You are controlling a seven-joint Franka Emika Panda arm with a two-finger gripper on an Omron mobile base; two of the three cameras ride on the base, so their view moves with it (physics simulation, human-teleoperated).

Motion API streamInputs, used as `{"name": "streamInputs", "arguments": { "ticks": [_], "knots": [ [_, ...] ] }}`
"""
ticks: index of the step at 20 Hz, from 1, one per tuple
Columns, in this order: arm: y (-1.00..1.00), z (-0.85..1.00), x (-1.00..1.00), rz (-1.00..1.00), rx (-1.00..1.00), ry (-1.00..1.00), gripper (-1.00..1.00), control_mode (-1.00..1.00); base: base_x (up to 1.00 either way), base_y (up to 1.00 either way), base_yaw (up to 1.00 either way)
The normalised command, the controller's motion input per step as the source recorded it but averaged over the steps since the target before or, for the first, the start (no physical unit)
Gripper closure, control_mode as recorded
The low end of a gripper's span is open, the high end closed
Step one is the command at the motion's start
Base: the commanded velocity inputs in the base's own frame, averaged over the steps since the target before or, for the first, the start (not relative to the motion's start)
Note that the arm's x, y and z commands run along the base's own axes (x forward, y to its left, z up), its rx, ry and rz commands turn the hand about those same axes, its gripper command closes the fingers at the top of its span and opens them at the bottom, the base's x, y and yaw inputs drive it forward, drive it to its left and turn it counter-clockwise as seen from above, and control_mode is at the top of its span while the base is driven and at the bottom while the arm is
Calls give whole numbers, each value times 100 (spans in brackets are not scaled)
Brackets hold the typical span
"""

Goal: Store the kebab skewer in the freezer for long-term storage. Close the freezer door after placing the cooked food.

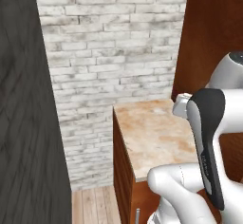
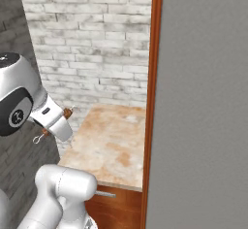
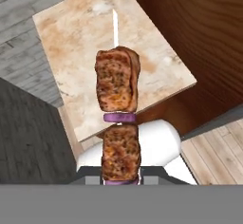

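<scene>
The kebab skewer (image 3: 117,123) stands up the middle of the hand view: two browned meat chunks, purple onion rings between them, and a pale tip pointing away. My gripper (image 2: 53,124) is shut on it and carries it in the air off the near left corner of a small counter. In the right base view the skewer's meat end (image 2: 68,111) sticks out on one side of the hand and its wire ring on the other. A tall matte grey panel (image 2: 203,106) rises at the right. It shows no handle or shelves, so I cannot tell whether it belongs to the freezer.
A pale marbled counter top (image 1: 156,137) sits on a brown wooden cabinet against a white brick wall (image 1: 109,38). A taller brown cabinet side (image 1: 209,28) stands to its right. A dark grey wall (image 1: 23,123) closes the left. Wood floor (image 1: 95,204) lies below.
</scene>
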Motion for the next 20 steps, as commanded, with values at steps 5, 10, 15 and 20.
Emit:
{"name": "streamInputs", "arguments": {
  "ticks": [5, 10, 15, 20],
  "knots": [
    [0, 0, 0, 0, 9, 0, 100, -100, 0, 0, 0],
    [0, 0, 0, 0, 0, 0, 100, -100, 0, 0, 0],
    [0, 0, -9, 0, 0, 0, 100, -100, 0, 0, 0],
    [0, 0, -34, 0, 0, 0, 100, 100, -5, 0, 0]
  ]
}}
